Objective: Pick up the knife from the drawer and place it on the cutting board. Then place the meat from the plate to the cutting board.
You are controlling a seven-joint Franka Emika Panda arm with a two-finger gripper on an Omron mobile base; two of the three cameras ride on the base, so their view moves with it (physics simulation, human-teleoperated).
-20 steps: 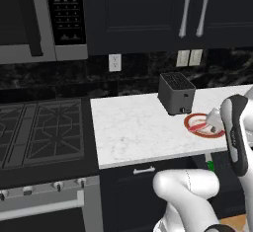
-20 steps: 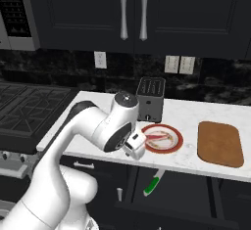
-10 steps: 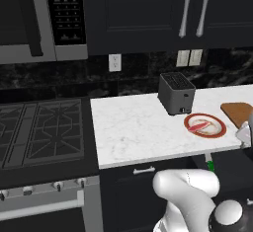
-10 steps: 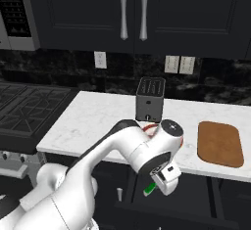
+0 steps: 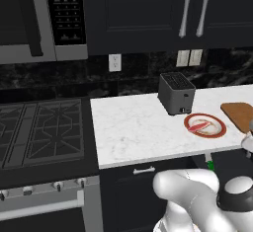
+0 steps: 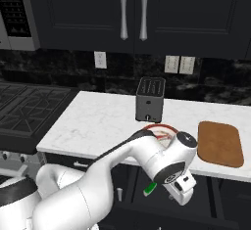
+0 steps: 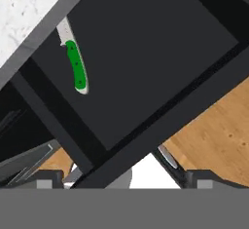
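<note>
One knife (image 7: 76,67), one plate (image 5: 205,125), one board, one strip of meat in my views.

I see the knife lying flat inside the open dark drawer (image 7: 146,62), green handle toward me and pale blade partly tucked under the white marble desk (image 5: 143,127); in the right base view a bit of its green shows below the desk edge. Beside the black toaster (image 6: 150,100) sits the red-rimmed plate with the meat (image 5: 200,125) on it, and the brown cutting board (image 6: 220,143) lies just past the plate. My pincer (image 6: 182,191) hangs below the desk edge over the drawer; I cannot tell how wide it stands. Dark cabinets, black backsplash, a stove (image 5: 39,132) left of the toaster, wooden floor (image 7: 214,135) below the drawer.
</note>
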